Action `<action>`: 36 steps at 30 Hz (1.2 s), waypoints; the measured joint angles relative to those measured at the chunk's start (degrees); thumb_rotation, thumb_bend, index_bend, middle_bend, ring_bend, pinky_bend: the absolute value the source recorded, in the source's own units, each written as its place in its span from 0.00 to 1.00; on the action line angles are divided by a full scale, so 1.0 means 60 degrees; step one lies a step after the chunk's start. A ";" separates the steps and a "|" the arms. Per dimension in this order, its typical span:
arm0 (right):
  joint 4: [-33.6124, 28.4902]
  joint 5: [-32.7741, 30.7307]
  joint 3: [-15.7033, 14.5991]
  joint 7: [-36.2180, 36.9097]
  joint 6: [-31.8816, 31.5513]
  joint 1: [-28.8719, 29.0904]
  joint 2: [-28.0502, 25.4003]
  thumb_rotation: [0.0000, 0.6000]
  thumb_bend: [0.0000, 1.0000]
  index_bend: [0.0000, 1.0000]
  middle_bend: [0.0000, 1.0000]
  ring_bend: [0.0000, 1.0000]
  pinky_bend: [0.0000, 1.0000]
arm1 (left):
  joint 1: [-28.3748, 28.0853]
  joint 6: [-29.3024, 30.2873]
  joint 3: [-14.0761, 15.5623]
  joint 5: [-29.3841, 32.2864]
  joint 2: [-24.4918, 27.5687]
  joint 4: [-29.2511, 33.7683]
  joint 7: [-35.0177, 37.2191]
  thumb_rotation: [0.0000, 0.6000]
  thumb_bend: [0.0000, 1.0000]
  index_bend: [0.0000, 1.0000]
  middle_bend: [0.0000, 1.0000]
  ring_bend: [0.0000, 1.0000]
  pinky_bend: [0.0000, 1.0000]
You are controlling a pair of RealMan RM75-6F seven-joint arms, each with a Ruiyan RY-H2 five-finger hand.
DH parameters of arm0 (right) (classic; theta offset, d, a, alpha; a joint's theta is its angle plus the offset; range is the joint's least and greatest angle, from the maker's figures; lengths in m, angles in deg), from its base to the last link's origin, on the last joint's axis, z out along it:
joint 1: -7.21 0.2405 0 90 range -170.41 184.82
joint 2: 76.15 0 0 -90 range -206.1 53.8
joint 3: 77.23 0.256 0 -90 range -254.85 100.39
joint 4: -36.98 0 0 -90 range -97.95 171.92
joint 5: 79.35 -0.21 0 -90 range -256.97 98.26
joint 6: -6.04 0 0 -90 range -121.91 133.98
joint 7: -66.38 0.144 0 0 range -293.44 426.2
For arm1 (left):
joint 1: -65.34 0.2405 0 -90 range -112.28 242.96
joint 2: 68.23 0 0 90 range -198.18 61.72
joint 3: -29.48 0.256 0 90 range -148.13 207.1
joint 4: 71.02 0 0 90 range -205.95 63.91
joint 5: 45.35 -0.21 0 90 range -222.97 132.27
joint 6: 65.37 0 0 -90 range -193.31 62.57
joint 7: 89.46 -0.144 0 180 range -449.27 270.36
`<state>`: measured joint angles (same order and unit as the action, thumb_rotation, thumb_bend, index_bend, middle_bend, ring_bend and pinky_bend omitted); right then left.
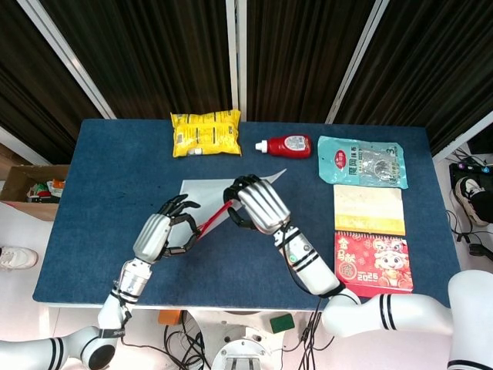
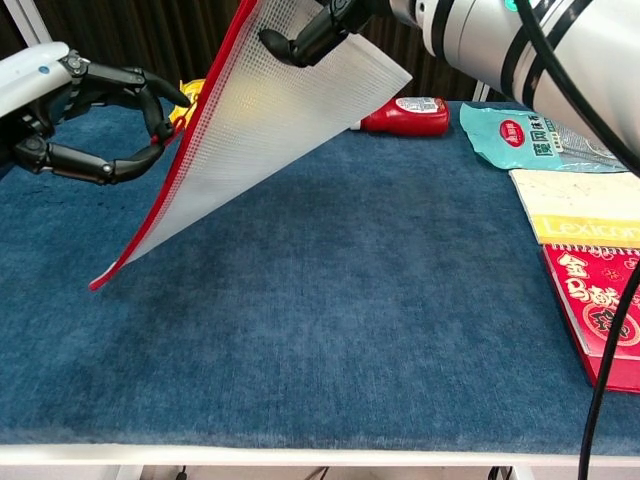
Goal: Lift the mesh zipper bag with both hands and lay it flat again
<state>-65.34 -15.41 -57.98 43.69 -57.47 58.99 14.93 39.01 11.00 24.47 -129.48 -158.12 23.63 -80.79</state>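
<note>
The mesh zipper bag (image 2: 280,110) is white mesh with a red zipper edge. It hangs tilted in the air, its lower corner just above the blue table (image 2: 330,330). My right hand (image 2: 305,35) grips its upper part from the side, at the top of the chest view. My left hand (image 2: 90,120) is at the left, its fingertips pinching the red zipper pull about halfway down. In the head view the bag (image 1: 212,196) shows between my left hand (image 1: 163,231) and my right hand (image 1: 258,204), at the table's middle.
A yellow snack bag (image 1: 206,132) and a red ketchup bottle (image 1: 286,145) lie at the back. At the right lie a teal pouch (image 1: 362,160), a yellow booklet (image 1: 368,210) and a red packet (image 1: 373,262). A cardboard box (image 1: 31,189) stands beside the table's left edge.
</note>
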 measured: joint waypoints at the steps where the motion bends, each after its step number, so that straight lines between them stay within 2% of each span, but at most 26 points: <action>1: -0.0067 0.0063 -0.0008 0.0097 -0.0031 -0.0066 -0.0114 1.00 0.61 0.83 0.59 0.33 0.40 | 0.0067 0.0030 0.0038 0.0028 0.0009 -0.0124 -0.0028 1.00 0.52 0.64 0.23 0.09 0.14; 12: -0.0457 0.0750 -0.0190 0.1028 -0.0368 -0.0713 -0.1024 1.00 0.61 0.84 0.60 0.34 0.40 | 0.0687 0.0164 0.0275 0.0483 0.0018 -0.1440 -0.0327 1.00 0.52 0.64 0.23 0.09 0.14; 22: -0.0358 0.1113 -0.0379 0.1657 -0.0454 -0.1045 -0.1285 1.00 0.62 0.84 0.60 0.34 0.40 | 0.0990 -0.0138 0.0087 0.1212 -0.0146 -0.2446 -0.0631 1.00 0.53 0.64 0.23 0.09 0.14; 30: -0.0222 0.1143 -0.0442 0.2001 -0.0408 -0.1169 -0.1299 1.00 0.62 0.84 0.60 0.34 0.40 | 0.1115 -0.0423 -0.0028 0.1430 -0.0119 -0.2656 -0.0510 1.00 0.53 0.64 0.23 0.08 0.14; 33: -0.0116 0.1187 -0.0524 0.2069 -0.0369 -0.1210 -0.1274 1.00 0.62 0.84 0.60 0.34 0.40 | 0.1124 -0.0474 -0.0006 0.1358 -0.0032 -0.2602 -0.0539 1.00 0.48 0.57 0.21 0.07 0.14; 36: 0.0037 0.1269 -0.0732 0.2121 -0.0268 -0.1238 -0.1147 1.00 0.61 0.84 0.59 0.34 0.40 | 0.1134 -0.0480 -0.0029 0.1290 0.0096 -0.2376 -0.0472 1.00 0.34 0.37 0.17 0.06 0.14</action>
<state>-65.12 -7.80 -62.37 56.41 -59.08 51.56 8.04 45.81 8.12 24.29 -121.73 -157.55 9.37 -83.63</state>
